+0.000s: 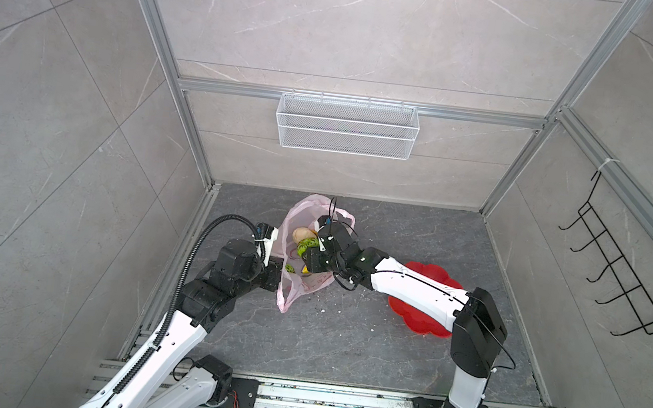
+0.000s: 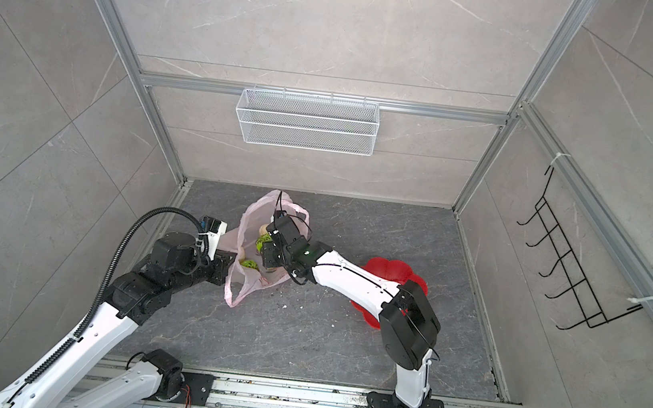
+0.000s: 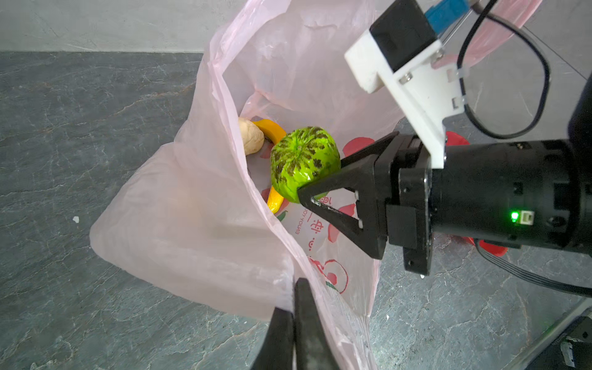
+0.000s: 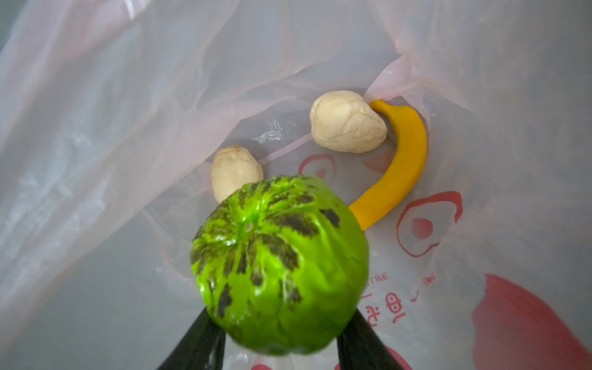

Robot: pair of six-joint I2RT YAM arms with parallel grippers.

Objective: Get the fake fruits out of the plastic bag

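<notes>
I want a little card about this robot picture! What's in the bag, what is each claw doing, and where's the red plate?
bag: plastic bag, pale pink, mouth open
left claw: left gripper shut, pinching the bag's edge
right claw: right gripper inside the bag, gripping the green ball
other fruit in the bag: banana, two cream lumps, second green ball
plate: red plate beside the bag, partly hidden

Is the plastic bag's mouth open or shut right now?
Open: the left gripper pinches the rim of the plastic bag, and the right gripper reaches inside, gripping a green ball.
</notes>
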